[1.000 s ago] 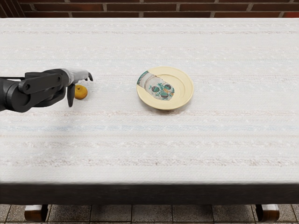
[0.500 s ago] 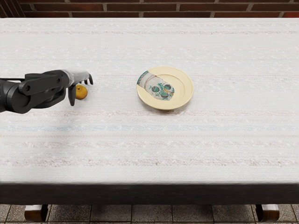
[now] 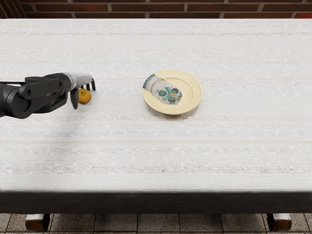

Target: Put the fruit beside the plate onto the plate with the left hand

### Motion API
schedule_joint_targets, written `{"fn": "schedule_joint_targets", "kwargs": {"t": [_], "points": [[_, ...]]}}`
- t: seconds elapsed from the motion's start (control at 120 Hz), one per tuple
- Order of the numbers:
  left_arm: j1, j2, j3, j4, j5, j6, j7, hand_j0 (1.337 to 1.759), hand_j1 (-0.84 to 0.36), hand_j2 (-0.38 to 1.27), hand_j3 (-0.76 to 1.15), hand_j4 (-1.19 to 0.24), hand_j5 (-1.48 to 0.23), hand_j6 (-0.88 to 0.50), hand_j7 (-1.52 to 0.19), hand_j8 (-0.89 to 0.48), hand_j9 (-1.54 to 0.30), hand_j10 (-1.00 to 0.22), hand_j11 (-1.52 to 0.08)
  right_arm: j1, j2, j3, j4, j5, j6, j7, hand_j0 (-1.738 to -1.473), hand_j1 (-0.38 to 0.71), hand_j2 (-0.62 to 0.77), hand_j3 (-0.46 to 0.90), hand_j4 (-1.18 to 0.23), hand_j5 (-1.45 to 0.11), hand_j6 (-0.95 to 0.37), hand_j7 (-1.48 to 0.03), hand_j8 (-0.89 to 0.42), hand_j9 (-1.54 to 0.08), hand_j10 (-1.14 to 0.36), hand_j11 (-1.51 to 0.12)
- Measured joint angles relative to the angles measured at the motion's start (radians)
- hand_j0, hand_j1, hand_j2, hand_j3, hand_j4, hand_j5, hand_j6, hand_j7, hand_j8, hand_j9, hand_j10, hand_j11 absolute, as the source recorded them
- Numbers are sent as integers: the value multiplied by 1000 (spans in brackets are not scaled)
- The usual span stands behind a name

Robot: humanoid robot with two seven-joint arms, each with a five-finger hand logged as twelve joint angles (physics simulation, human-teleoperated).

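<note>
A pale table [image 3: 204, 151] stands before a brick wall [image 3: 146, 7]. The left hand [image 3: 80, 84] is cupped over the orange fruit [image 3: 86, 96], well apart from the plate [image 3: 195, 90]. I cannot tell whether it grips.

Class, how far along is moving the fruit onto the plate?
Done: the left robot hand is at the fruit. In hand: the grasp, though a firm grip is unclear. Left: the fruit lies on the table, apart from the plate, so lifting, carrying and placing remain.
</note>
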Motion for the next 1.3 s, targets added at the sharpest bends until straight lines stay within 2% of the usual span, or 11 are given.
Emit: {"fn": "schedule_joint_targets", "kwargs": {"t": [0.767,1.3], "points": [[4,-1,-3,1,-8,30,-1,1658,-171,89,0,-435,-565,-436,-565,-436,-565,-435,-565,0,0,0,0,0,0,0,-1658,-320,-5,0,-24,-31,-24,-31,-24,-31,-24,-31],[13,-1,-1,-5,-11,72,-25,1658,-188,154,0,-458,-594,-458,-593,-459,-592,-459,-591,0,0,0,0,0,0,0,-1658,-320,-5,0,-24,-31,-24,-31,-24,-31,-24,-31]]}}
